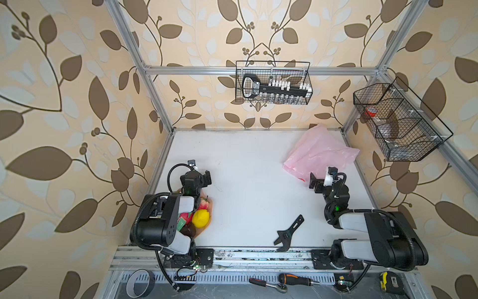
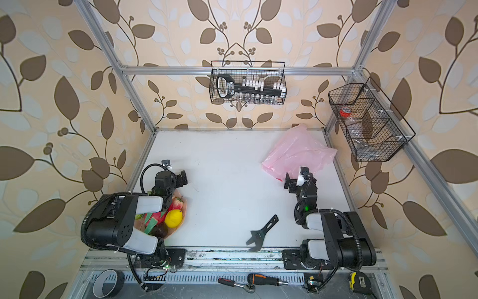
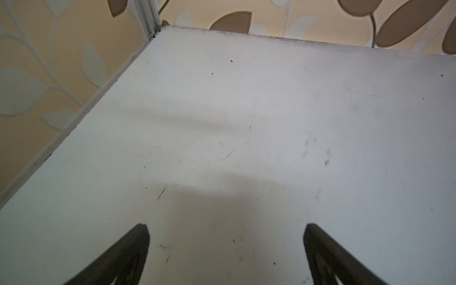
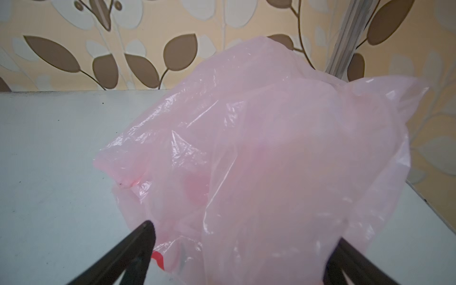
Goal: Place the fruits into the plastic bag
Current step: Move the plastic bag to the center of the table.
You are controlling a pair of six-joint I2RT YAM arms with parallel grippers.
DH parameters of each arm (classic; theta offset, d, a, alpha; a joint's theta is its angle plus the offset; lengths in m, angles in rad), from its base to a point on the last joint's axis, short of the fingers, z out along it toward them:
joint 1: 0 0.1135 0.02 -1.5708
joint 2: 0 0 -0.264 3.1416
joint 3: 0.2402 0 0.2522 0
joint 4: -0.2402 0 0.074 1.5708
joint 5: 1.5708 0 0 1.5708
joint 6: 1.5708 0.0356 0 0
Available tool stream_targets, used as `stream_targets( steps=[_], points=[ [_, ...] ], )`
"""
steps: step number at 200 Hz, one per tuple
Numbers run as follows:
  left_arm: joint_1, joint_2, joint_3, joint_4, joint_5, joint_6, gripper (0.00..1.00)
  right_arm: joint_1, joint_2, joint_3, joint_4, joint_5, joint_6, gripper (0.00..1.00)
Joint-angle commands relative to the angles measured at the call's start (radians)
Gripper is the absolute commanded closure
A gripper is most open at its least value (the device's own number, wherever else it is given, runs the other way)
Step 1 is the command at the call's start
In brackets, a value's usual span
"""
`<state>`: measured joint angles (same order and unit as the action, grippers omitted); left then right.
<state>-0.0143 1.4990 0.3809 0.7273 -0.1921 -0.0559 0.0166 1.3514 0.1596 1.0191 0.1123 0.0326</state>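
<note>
Fruits wait on the peach plate (image 1: 210, 211) while the plastic bag (image 1: 320, 152) lies crumpled well apart from that plate, across the white table and near the far corner post. We make out a yellow lemon (image 1: 201, 218), a red dragon fruit (image 1: 186, 218), a dark purple fruit (image 1: 188, 230) and a strawberry (image 2: 176, 203), partly hidden under the left arm. That arm is folded low over the plate, and the left gripper (image 3: 225, 229) reaches past it above bare tabletop, jaws apart and empty. The right arm bends at the elbow with its wrist stretched away from the plate toward the bag. The right gripper (image 4: 244, 232) has its jaws spread wide either side of the bag's near edge, and we cannot tell whether they touch the film. We judge the bag feather-light, limp and slippery, likely to collapse unless pinched at a handle or mouth edge, though no opening shows. The fruits look light and firm. The smooth lemon may roll, so we would take it across its middle.
</note>
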Motion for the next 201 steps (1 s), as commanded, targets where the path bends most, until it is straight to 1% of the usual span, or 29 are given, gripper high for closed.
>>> stream_targets(
  steps=[1, 58, 89, 111, 134, 144, 154, 160, 166, 180, 187, 201],
  points=[
    [-0.01, -0.016, -0.008, 0.021, -0.013, -0.007, 0.01, -0.003, -0.003, 0.018, 0.006, -0.022, -0.019, 0.0],
    [-0.011, -0.016, -0.008, 0.021, -0.013, -0.007, 0.01, -0.004, -0.003, 0.018, 0.004, -0.023, -0.019, 0.0],
    [-0.01, -0.015, -0.008, 0.021, -0.013, -0.007, 0.01, -0.021, -0.002, 0.018, 0.005, -0.058, -0.009, 0.0],
    [-0.01, -0.011, -0.005, 0.018, -0.013, -0.007, 0.01, -0.023, -0.003, 0.018, 0.006, -0.059, -0.007, 0.0],
    [-0.011, -0.015, -0.007, 0.018, -0.014, -0.007, 0.01, -0.023, -0.003, 0.017, 0.009, -0.054, -0.008, 0.0],
    [-0.013, -0.02, -0.014, 0.028, -0.011, -0.005, 0.01, -0.02, -0.008, 0.018, 0.015, -0.018, 0.005, 0.0],
    [-0.013, -0.037, -0.012, 0.028, 0.008, 0.009, 0.01, -0.017, -0.054, 0.028, -0.047, 0.03, 0.015, 0.0],
    [-0.016, -0.049, 0.008, -0.027, 0.032, 0.022, 0.01, -0.011, -0.094, 0.039, -0.103, 0.055, 0.015, 0.0],
    [-0.018, -0.106, 0.038, -0.113, 0.049, 0.03, 0.01, -0.001, -0.138, 0.05, -0.159, 0.069, 0.012, 0.0],
    [-0.027, -0.164, 0.075, -0.212, 0.038, 0.036, 0.01, 0.03, -0.243, 0.06, -0.262, 0.089, -0.006, 0.0],
    [-0.028, -0.194, 0.072, -0.224, 0.037, 0.039, 0.01, 0.046, -0.308, 0.068, -0.325, 0.096, -0.006, 0.0],
    [-0.031, -0.271, 0.056, -0.238, 0.044, 0.03, 0.01, 0.057, -0.392, 0.077, -0.393, 0.105, 0.02, 0.0]
  ],
)
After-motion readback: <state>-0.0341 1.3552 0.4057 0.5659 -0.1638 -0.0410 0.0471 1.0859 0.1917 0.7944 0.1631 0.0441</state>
